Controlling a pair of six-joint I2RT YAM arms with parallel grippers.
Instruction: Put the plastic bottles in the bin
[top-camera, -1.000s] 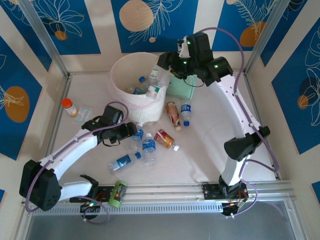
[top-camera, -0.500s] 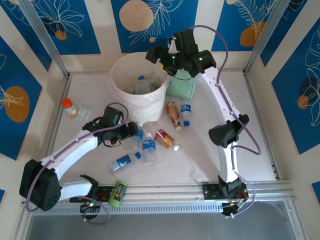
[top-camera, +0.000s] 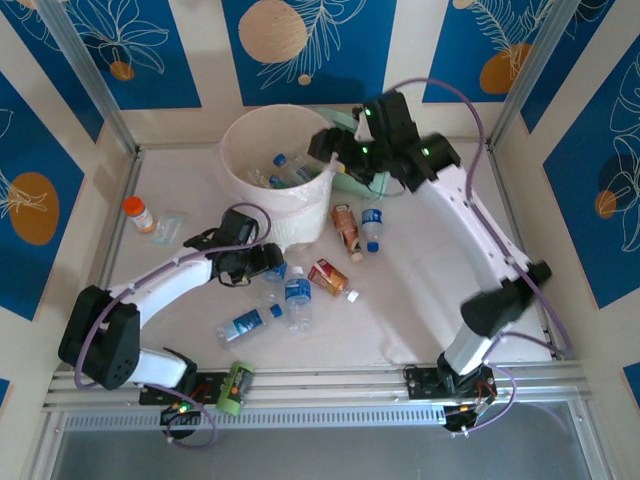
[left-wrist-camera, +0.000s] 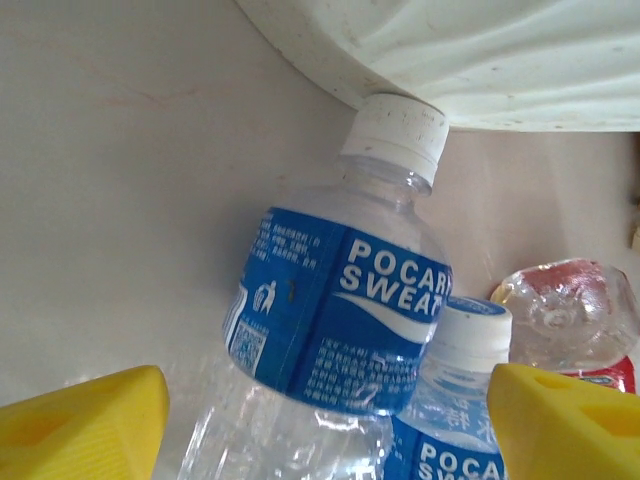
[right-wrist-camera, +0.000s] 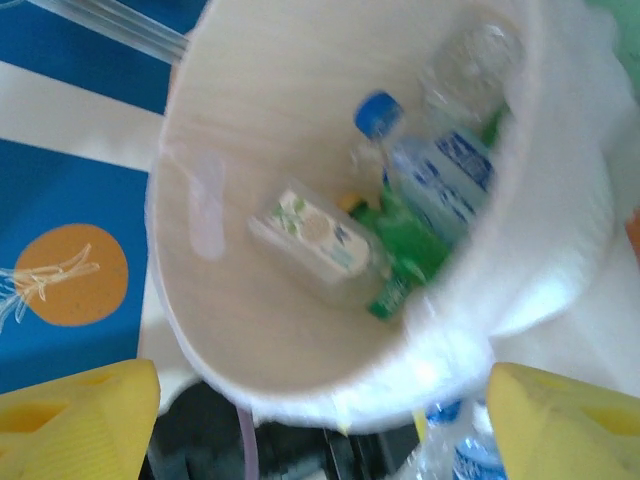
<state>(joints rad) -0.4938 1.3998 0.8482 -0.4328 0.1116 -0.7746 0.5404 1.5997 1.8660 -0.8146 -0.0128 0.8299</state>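
The bin (top-camera: 238, 190), a cream-white bucket with a bag liner, stands at the back centre and holds several plastic bottles (right-wrist-camera: 440, 170). My right gripper (top-camera: 325, 150) hovers at its right rim, open and empty (right-wrist-camera: 320, 420). More plastic bottles lie in front of the bin: blue-labelled ones (top-camera: 297, 297) (top-camera: 250, 322) (top-camera: 372, 228) and copper-labelled ones (top-camera: 328, 277) (top-camera: 345, 228). My left gripper (top-camera: 266, 264) is low beside the bin's base, open, its yellow fingers (left-wrist-camera: 85, 415) either side of a white-capped blue-labelled bottle (left-wrist-camera: 340, 300) without touching it. A second such bottle (left-wrist-camera: 455, 400) lies beside it.
A mint-green case (top-camera: 365, 180) sits just right of the bin, under my right arm. An orange-capped pill bottle (top-camera: 138, 213) stands at the left. A red-labelled bottle (left-wrist-camera: 570, 310) lies just past my left gripper's right finger. Frame posts rise at the back corners.
My right gripper opened over the bin and dropped its bottle in, then drew back towards the right rim. My left gripper edged closer to the bottle at the bin's base.
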